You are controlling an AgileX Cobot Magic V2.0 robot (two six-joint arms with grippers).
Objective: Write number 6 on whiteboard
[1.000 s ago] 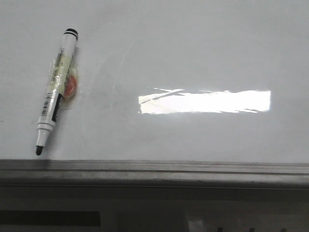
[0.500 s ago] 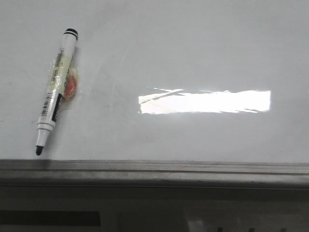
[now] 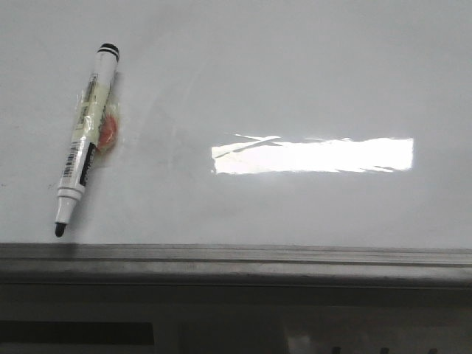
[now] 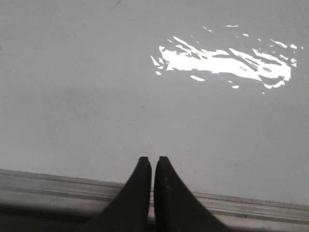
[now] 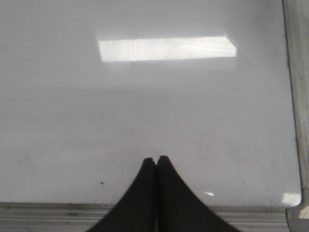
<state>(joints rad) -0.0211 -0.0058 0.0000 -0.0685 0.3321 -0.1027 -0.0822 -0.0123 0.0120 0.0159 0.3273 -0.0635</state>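
A marker (image 3: 85, 140) lies uncapped on the whiteboard (image 3: 295, 81), tip toward 7 o'clock. The left pincer (image 4: 152, 162) and right pincer (image 5: 156, 160) are both closed, empty.

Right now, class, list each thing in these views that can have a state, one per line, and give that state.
marker: uncapped, lying flat on the board, tip toward the rail, unheld
whiteboard: blank, no 6 drawn
left gripper: jaws shut, empty
right gripper: jaws shut, empty
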